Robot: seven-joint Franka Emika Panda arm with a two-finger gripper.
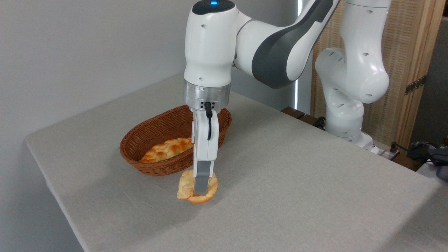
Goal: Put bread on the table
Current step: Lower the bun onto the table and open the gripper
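hand: pointing straight down, opening to let go of bread | bread: on edge, just in front of wicker basket, low over desk, can't tell if touching cloth | basket: braided loaf inside | arm: white, reaching in from the right

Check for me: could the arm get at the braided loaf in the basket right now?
Probably not yet: the gripper is still letting go of the bread. The braided loaf itself lies uncovered in the basket.
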